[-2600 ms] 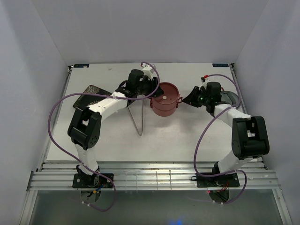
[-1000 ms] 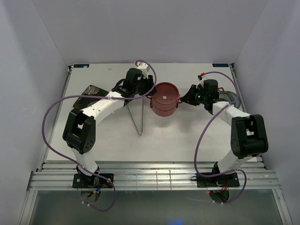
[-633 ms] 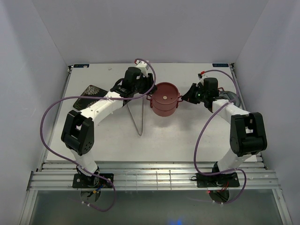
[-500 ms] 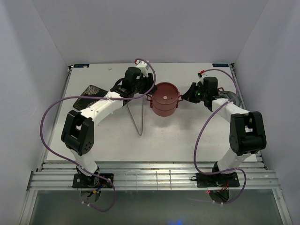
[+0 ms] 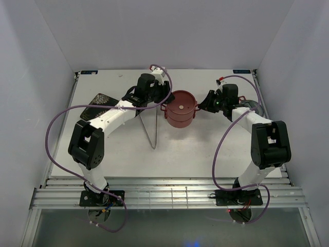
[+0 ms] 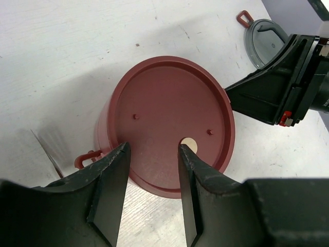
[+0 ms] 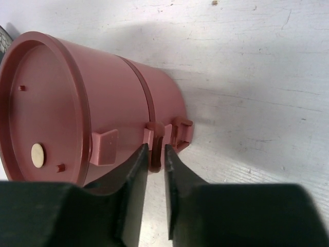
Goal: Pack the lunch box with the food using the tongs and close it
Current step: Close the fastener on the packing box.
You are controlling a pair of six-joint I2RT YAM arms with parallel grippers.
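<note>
Our right gripper (image 7: pixel 154 154) had its jaws drawn narrow, and a small red clasp tab on the side of the lunch box (image 7: pixel 103 98) sat between them. We could not tell how firmly they held it, if at all. Our left gripper (image 6: pixel 153 180) hung about half open above the near rim of the flat lid, with nothing between its fingers (image 6: pixel 110 180).

The box stood mid-table between the two claws, both tiers stacked and the lid on. A looped side handle (image 6: pixel 85 158) showed at its left. No food was visible. The tongs (image 5: pixel 154 135) lay just left of the box on the table (image 5: pixel 205 149), and a dark plate (image 5: pixel 100 99) lay further left.

We judged the box rigid and fairly light, with a smooth shell that would slip under a pinch. The tiers might shift apart, so the clasps and side handles seemed the places to hold it, not the lid's flat face.
</note>
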